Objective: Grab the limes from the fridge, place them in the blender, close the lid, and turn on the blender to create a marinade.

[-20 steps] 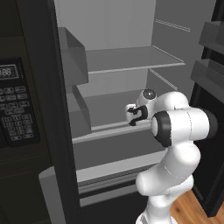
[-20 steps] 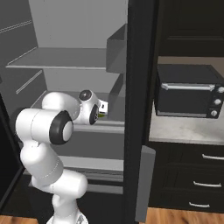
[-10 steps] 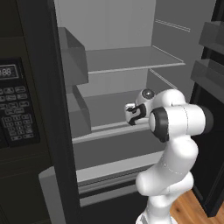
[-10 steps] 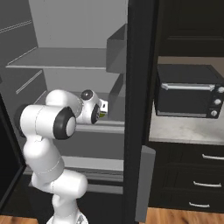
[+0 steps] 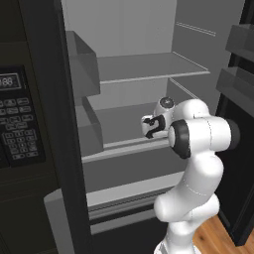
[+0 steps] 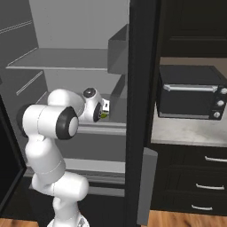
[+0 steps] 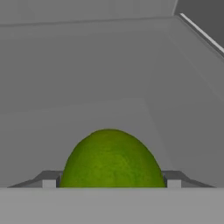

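Reaching into the fridge (image 5: 149, 69), at the middle shelf (image 5: 119, 126), with the tool (image 5: 153, 127) level and pointed toward the back wall. Lime (image 7: 112, 159) sitting right between the fingers in the hand view, filling the gap, yellow-green and round; a sliver of the same green visible at the tool (image 6: 104, 113) in the right base view. Jaws standing to either side of the fruit, fairly wide; whether already pressing on the skin or short of contact, cannot tell. Lime apparently resting on the shelf, toward the right side of the compartment, well clear of the side wall.

Judged as the grasp step on a first lime, early in the task: blender and lid untouched so far as can be seen.

Risks from here:
- Round, smooth fruit squirting forward out of the jaws if squeezed off-centre or only at the tips, then rolling to the back of the shelf.
- Nudging the lime away before closing fully, since nothing on a flat shelf to stop it.
- Lifting or pulling out too soon, on a half-made grip, and dropping it over the shelf edge.
- Clipping the elbow or wrist on the fridge wall or the door bins (image 5: 238, 82) during withdrawal.
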Available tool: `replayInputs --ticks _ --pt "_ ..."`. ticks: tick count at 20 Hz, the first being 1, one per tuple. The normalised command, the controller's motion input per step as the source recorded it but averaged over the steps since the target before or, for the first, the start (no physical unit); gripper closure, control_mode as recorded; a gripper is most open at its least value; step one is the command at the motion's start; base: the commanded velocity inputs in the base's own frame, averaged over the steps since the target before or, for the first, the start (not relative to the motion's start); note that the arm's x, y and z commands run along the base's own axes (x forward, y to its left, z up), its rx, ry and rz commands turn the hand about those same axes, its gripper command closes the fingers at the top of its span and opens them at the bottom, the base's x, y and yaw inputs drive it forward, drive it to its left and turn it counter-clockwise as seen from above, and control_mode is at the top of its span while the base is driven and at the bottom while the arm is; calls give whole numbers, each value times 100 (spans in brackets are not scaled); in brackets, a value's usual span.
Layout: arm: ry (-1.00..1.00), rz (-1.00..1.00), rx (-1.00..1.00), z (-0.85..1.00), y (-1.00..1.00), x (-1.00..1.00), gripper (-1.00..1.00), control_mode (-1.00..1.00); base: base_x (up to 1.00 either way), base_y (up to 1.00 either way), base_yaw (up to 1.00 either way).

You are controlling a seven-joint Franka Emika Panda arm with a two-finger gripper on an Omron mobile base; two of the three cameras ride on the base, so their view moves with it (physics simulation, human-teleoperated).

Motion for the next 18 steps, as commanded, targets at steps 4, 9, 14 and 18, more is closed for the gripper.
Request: replayInputs --ticks 4,9,14,18 --pt "13 -6 0 -30 0 -15 100 -100 0 0 0" --pt "8 -6 0 -32 0 -9 100 -100 0 0 0" --pt "1 -2 0 -45 0 -39 100 -100 0 0 0" --pt "-1 0 0 -10 7 -100 100 -100 0 0 0"
